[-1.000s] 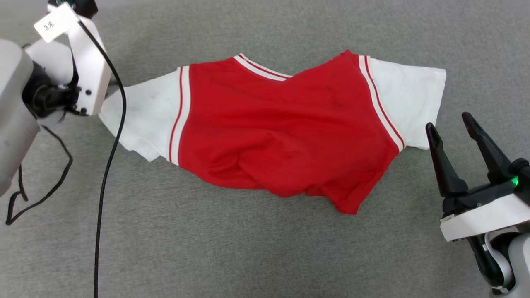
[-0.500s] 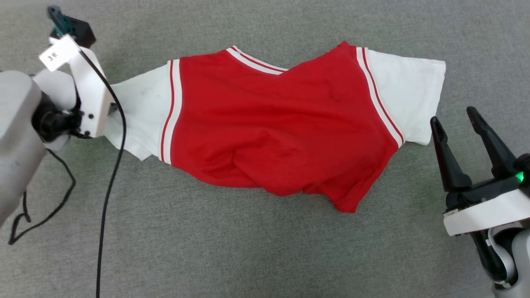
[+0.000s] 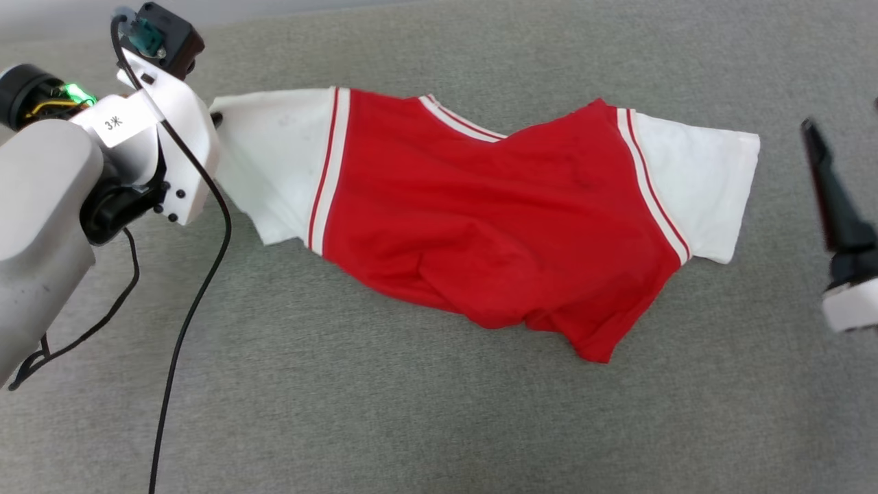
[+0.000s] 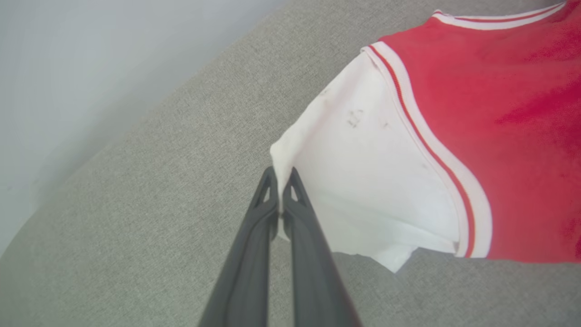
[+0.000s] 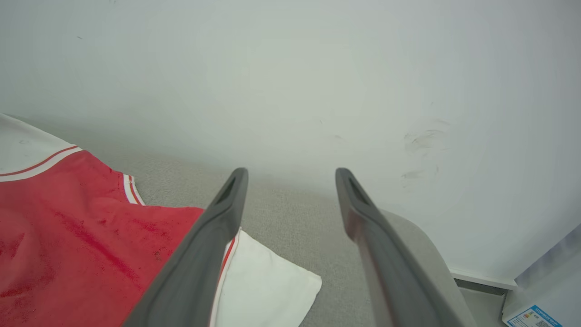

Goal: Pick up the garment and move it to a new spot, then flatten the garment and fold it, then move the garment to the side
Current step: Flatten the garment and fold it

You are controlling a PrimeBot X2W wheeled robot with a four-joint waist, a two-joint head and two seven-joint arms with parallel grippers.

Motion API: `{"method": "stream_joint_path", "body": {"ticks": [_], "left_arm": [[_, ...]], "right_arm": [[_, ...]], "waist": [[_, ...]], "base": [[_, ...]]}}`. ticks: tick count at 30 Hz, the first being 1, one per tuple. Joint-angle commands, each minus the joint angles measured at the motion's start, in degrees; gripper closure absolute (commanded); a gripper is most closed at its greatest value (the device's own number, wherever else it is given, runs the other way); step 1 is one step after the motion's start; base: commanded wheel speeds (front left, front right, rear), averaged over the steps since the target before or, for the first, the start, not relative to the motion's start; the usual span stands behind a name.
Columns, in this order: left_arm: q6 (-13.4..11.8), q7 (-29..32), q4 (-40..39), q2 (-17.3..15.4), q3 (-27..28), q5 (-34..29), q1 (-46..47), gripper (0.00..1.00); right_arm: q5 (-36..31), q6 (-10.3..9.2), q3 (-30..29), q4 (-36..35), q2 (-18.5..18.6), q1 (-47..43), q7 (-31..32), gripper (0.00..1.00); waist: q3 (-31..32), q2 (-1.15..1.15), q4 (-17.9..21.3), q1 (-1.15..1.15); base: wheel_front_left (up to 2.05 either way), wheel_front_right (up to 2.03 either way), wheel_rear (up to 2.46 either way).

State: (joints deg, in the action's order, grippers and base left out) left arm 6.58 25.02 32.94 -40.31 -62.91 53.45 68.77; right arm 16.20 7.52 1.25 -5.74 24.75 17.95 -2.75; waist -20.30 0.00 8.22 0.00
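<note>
The garment (image 3: 494,219), red with white short sleeves and striped trim, lies spread across the grey surface, with a rumpled hem at the front. My left gripper (image 3: 217,121) is at the tip of its left sleeve. In the left wrist view the left gripper (image 4: 281,181) is shut on the white sleeve's corner of the garment (image 4: 454,113), pinching a fold of cloth. My right gripper (image 3: 842,116) hovers open beyond the right sleeve, partly cut off by the frame edge. Seen from the right wrist, the right gripper (image 5: 291,175) stands open above the right sleeve of the garment (image 5: 68,227), holding nothing.
A black cable (image 3: 185,322) hangs from my left arm over the grey fabric surface (image 3: 411,412). A pale wall (image 5: 317,68) rises behind the surface's far edge. The surface's rounded corner (image 5: 422,245) and a small label (image 5: 535,315) sit beside the right gripper.
My left gripper has shut on the left sleeve's corner. The head view has shifted, and the right gripper now sits higher, at the frame's right edge.
</note>
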Motion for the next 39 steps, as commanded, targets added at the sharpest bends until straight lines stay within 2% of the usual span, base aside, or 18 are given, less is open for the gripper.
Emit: {"method": "stream_joint_path", "body": {"ticks": [1, 7, 12, 16, 18, 22, 25, 30, 39], "left_arm": [[-0.9, -2.0, -2.2, -0.6, -0.1, -1.4, 0.5, 1.0], [-3.6, -4.7, -9.2, -1.1, 0.2, -3.3, 0.2, 1.0], [-5.5, -5.2, -14.0, -1.4, 0.3, -4.2, 0.4, 1.0], [-6.3, -5.4, -16.7, -1.7, 0.3, -5.0, 0.9, 1.0], [-6.6, -5.5, -17.3, -1.7, 0.4, -5.2, 1.0, 1.0], [-7.2, -5.5, -19.4, -1.9, 0.6, -5.8, 1.8, 1.0], [-7.7, -5.6, -20.8, -1.8, 0.8, -6.3, 2.6, 1.0], [-8.4, -5.7, -22.6, -1.3, 1.2, -6.9, 3.8, 1.0], [-8.9, -6.1, -24.2, -0.7, 1.4, -7.8, 5.7, 1.0]], "right_arm": [[1.7, -0.06, -0.9, -1.3, 1.5, 2.6, 1.6, 0.0], [7.2, -0.06, -1.3, -0.2, 7.9, 9.0, 8.5, 0.0], [13.9, -0.06, 0.7, 4.5, 13.3, 14.1, 17.2, 0.0], [18.1, -0.06, 4.2, 9.9, 18.0, 17.6, 24.7, 0.0], [19.2, -0.06, 5.4, 11.1, 18.8, 18.2, 26.9, 0.0], [24.7, -0.06, 10.8, 15.5, 22.2, 21.3, 36.6, 0.0], [28.2, -0.06, 13.3, 18.3, 23.0, 23.5, 42.7, 0.0], [28.4, -0.06, 17.7, 21.6, 23.5, 27.0, 47.2, 0.0], [28.2, -0.06, 21.8, 31.0, 20.1, 31.0, 46.7, 0.0]], "waist": [[0.6, 0.0, -1.1, 0.0], [0.4, 0.0, -3.0, 0.0], [-0.4, 0.0, -4.0, 0.0], [-1.5, 0.0, -4.9, 0.0], [-1.8, 0.0, -5.1, 0.0], [-3.1, 0.0, -5.9, 0.0], [-4.4, 0.0, -6.5, 0.0], [-6.8, 0.0, -7.7, 0.0], [-10.5, 0.0, -9.4, 0.0]], "base": [[0.0, 0.0, 0.0], [0.0, 0.0, 0.0], [0.0, 0.0, 0.0], [0.0, 0.0, 0.0], [0.0, 0.0, 0.0], [0.0, 0.0, 0.0], [0.0, 0.0, 0.0], [0.0, 0.0, 0.0], [0.0, 0.0, 0.0]]}}
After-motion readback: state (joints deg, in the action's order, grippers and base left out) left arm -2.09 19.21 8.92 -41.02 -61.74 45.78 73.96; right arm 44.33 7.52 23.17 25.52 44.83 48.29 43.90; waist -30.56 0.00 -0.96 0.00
